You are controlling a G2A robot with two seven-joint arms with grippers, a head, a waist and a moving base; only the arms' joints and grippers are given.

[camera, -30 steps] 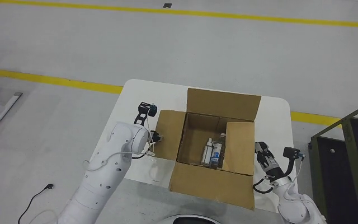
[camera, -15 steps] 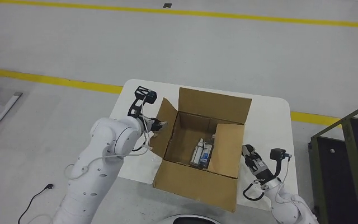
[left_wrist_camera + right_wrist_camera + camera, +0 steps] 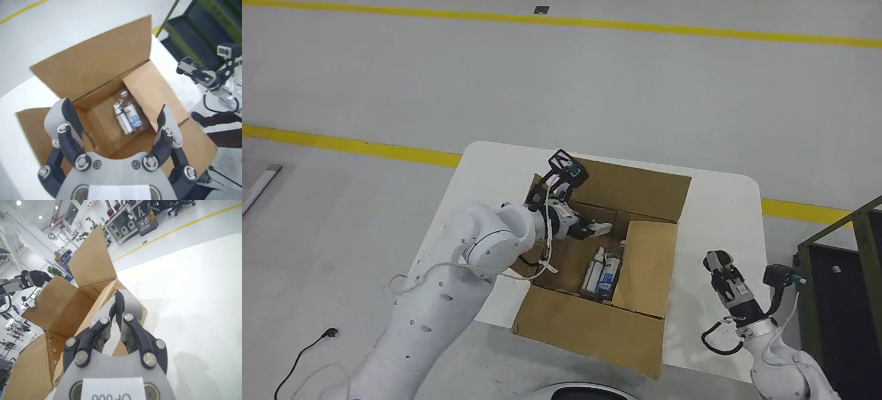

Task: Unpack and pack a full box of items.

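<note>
Motion is nearly all on the left: 1 second ago the left tool (image 3: 114,110) sat outside the box (image 3: 634,188), by its left flap. Now it hangs over the open top, fingers spread wide and holding nothing, aimed nearly level across the box; the bottles (image 3: 127,117) lie together on the box floor, close against the folded-in right flap. The right tool (image 3: 117,302), fingers pinched together and empty, has drawn away from that flap and sits over the bare surface (image 3: 724,205), apart from the box. The box itself lies a little nearer the surface's left edge than it did. By my reading the right flap has yet to be opened: a reach across to it looks next, with nothing out yet.
</note>
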